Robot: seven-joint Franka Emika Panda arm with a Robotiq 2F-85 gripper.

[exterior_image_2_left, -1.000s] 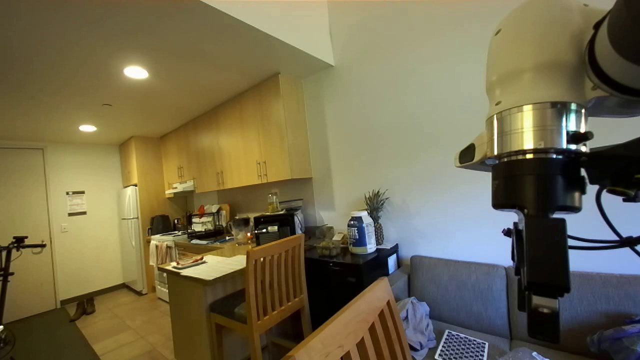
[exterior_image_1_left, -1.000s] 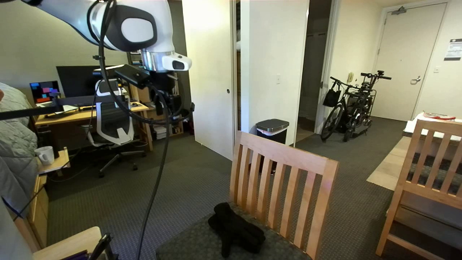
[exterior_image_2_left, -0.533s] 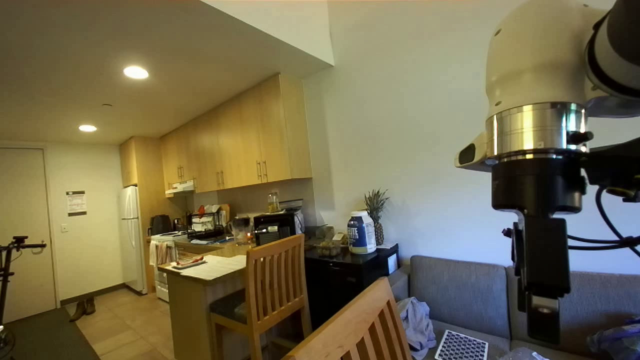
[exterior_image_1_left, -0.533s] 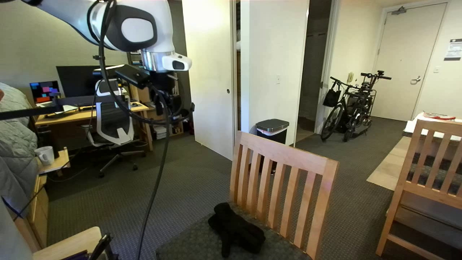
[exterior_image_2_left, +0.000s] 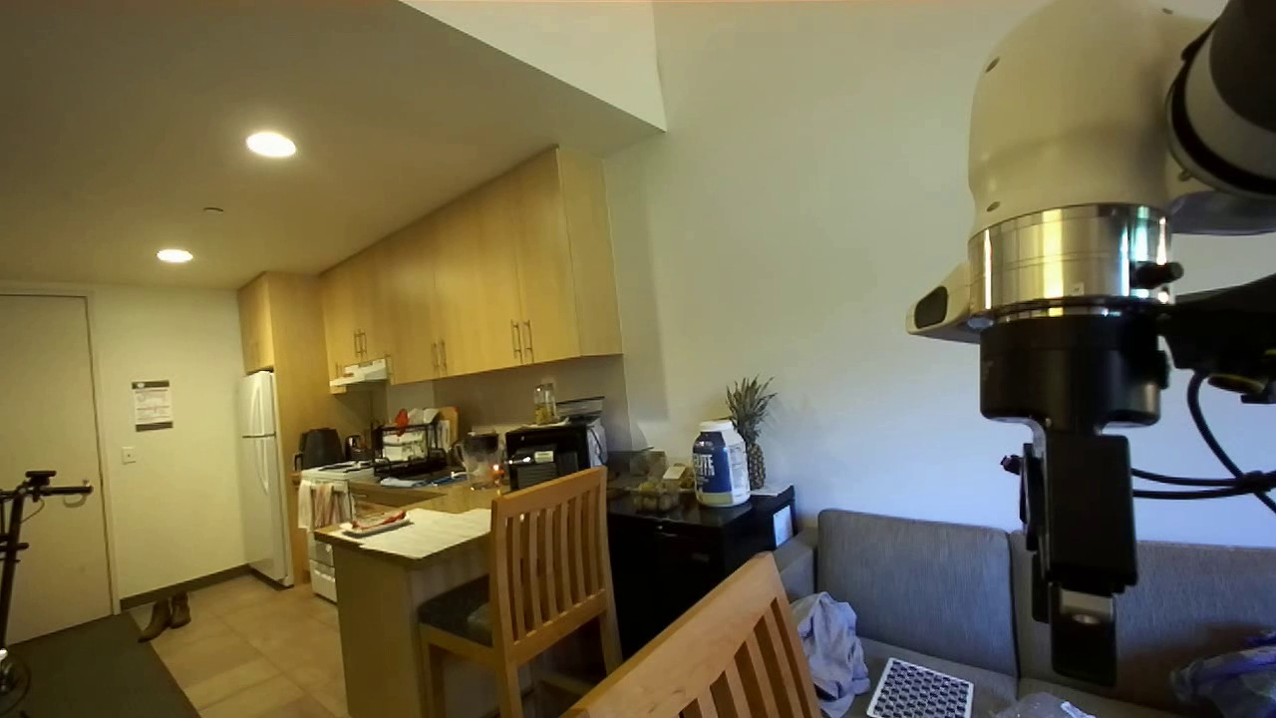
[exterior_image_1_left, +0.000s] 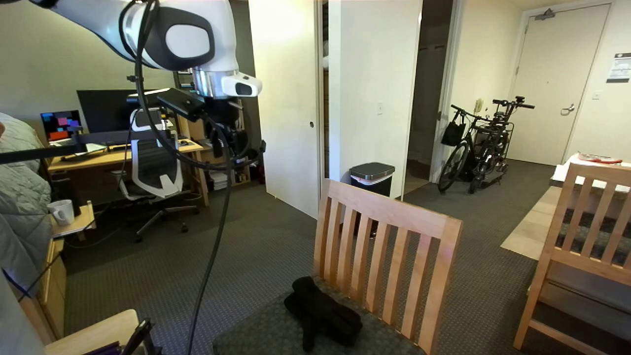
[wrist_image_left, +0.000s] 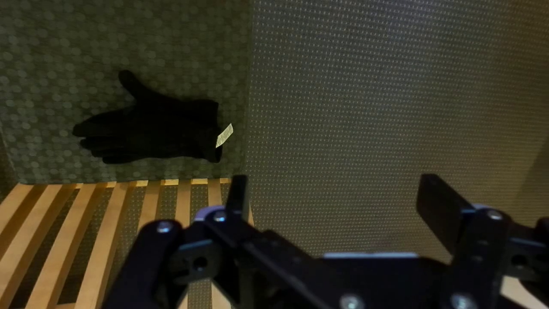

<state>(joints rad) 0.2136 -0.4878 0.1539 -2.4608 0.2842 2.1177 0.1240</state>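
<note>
Claw (wrist_image_left: pixel 332 191) stands wide, jaws well apart, carpet (wrist_image_left: pixel 356 107) showing below between them. Black glove (wrist_image_left: pixel 158 128) lies on the chair seat (wrist_image_left: pixel 55 51), away from the claw, near the slatted backrest (wrist_image_left: pixel 108 240); pale tag (wrist_image_left: pixel 224 135) sticks out at its cuff (wrist_image_left: pixel 210 124). In an exterior view, lidded bin (exterior_image_1_left: pixel 372 171) stands behind the backrest.

- A glove (wrist_image_left: pixel 158 128) lies on a chair seat (wrist_image_left: pixel 184 38), just in front of its backrest (exterior_image_1_left: pixel 394 212).
- The gripper (wrist_image_left: pixel 333 189) hangs above seat height, well apart from the glove.
- In an exterior view, I see a bin (exterior_image_1_left: pixel 373 171) behind that backrest and, well to its left, a desk chair (exterior_image_1_left: pixel 157 162) before a desk (exterior_image_1_left: pixel 98 159).
- A mug (exterior_image_1_left: pixel 61 212) stands on a ledge (exterior_image_1_left: pixel 81 224) beside the bed (exterior_image_1_left: pixel 20 182).
- In an exterior view, a tub (exterior_image_2_left: pixel 720 464) stands on a cabinet (exterior_image_2_left: pixel 678 563), a pineapple (exterior_image_2_left: pixel 756 454) behind it to the right.
- A tray (exterior_image_2_left: pixel 919 690) lies on the sofa (exterior_image_2_left: pixel 912 568), right of a cloth (exterior_image_2_left: pixel 832 648).
</note>
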